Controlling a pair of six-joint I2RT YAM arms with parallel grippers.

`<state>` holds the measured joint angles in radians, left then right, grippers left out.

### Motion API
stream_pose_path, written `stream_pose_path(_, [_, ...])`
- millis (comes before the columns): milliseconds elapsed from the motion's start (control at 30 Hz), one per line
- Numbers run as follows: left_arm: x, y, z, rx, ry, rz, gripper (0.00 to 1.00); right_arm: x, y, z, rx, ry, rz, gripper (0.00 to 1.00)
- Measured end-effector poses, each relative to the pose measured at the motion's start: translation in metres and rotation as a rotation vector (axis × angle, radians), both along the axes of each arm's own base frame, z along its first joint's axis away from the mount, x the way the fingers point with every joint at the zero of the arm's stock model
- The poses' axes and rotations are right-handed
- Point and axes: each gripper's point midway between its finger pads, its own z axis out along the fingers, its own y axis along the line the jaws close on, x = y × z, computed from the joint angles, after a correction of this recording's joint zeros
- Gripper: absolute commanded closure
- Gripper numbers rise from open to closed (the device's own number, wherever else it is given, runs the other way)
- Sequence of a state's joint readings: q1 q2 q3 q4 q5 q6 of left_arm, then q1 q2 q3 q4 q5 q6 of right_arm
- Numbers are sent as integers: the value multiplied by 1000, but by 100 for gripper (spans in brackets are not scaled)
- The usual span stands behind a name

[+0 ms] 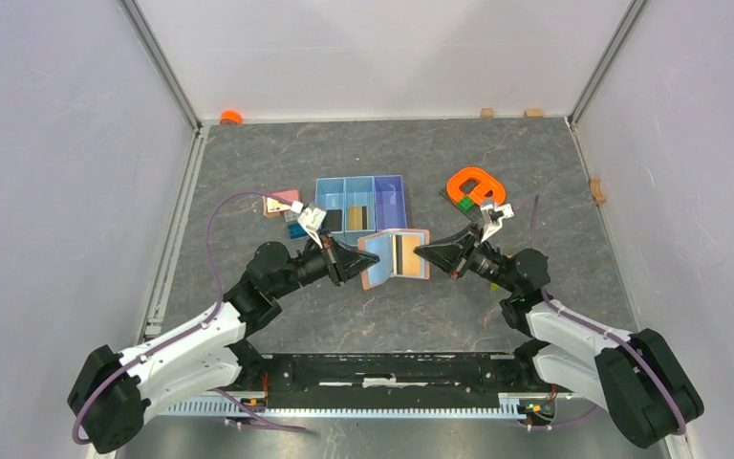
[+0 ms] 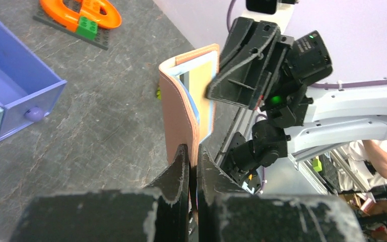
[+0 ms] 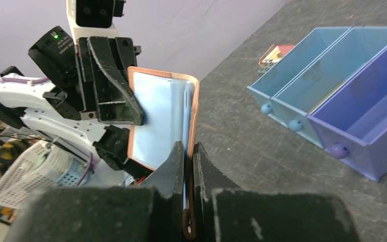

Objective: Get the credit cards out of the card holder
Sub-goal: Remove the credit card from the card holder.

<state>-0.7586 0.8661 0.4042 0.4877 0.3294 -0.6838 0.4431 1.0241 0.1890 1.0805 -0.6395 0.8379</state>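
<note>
The card holder (image 1: 394, 258), a salmon-brown wallet with grey-blue inner pockets, is held open and in the air between both grippers. My left gripper (image 1: 367, 260) is shut on its left flap (image 2: 179, 111). My right gripper (image 1: 421, 251) is shut on its right flap (image 3: 194, 108). A tan card (image 1: 408, 251) with a dark strip beside it sits in the right half's pocket. The tan card also shows in the left wrist view (image 2: 201, 80). The black card is not clearly seen. The left wrist view shows its gripper (image 2: 191, 154) clamped on the leather edge, as does the right wrist view (image 3: 187, 151).
A blue three-compartment tray (image 1: 331, 203) stands just behind the wallet, with a tan patch in its middle compartment. An orange toy on a dark plate (image 1: 473, 186) is at the back right. A pink block and small bricks (image 1: 284, 204) lie left of the tray.
</note>
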Motion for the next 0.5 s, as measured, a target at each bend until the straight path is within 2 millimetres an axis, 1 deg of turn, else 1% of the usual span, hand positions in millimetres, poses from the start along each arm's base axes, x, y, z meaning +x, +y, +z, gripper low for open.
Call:
stream_pose_path(167, [14,7,-14,64,64,96,90,1,2,-5,5,39,15,100])
stream_pose_path(200, [18,10,-18,82,81,122,87,1,2,-6,4,42,12,100])
stream_pose_path(233, [22,12,-21,99,94,148,83,2,1,-6,3,45,10,100])
stream_pose_path(367, [36,17,-31,152,134,227,50,5,0,-14,-13,78,-2,100])
stream_pose_path(433, [45,24,-37,177,150,289,41,7,-1,-19,-27,98,-13,100])
stream_pose_path(500, [53,34,-44,204,165,363,39,9,-2,-26,-48,118,-29,100])
